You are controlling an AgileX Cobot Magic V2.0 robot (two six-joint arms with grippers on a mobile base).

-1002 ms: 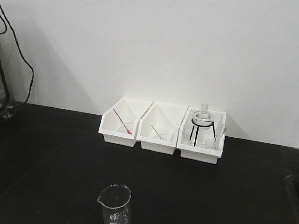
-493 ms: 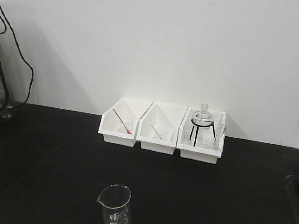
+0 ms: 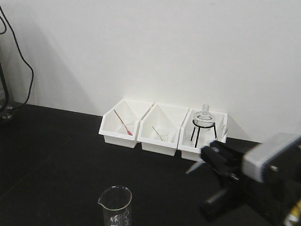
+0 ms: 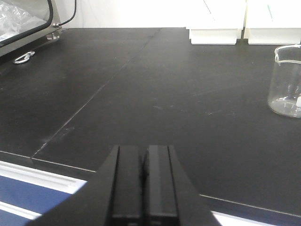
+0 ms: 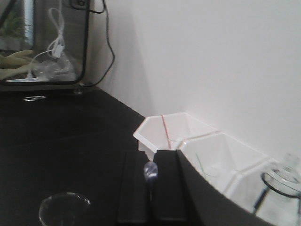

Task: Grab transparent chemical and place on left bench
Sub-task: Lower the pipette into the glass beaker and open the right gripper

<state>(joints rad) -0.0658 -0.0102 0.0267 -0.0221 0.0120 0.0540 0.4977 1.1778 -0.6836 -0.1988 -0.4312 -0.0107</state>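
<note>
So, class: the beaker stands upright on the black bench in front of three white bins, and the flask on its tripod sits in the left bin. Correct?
Not quite. The front view shows the flask on its tripod in the right bin, not the left. The beaker does stand upright on the black bench in front of the three bins.

black bench (image 3: 56,155), three white bins (image 3: 162,134) by wall, clear beaker (image 3: 115,204) in front
</note>
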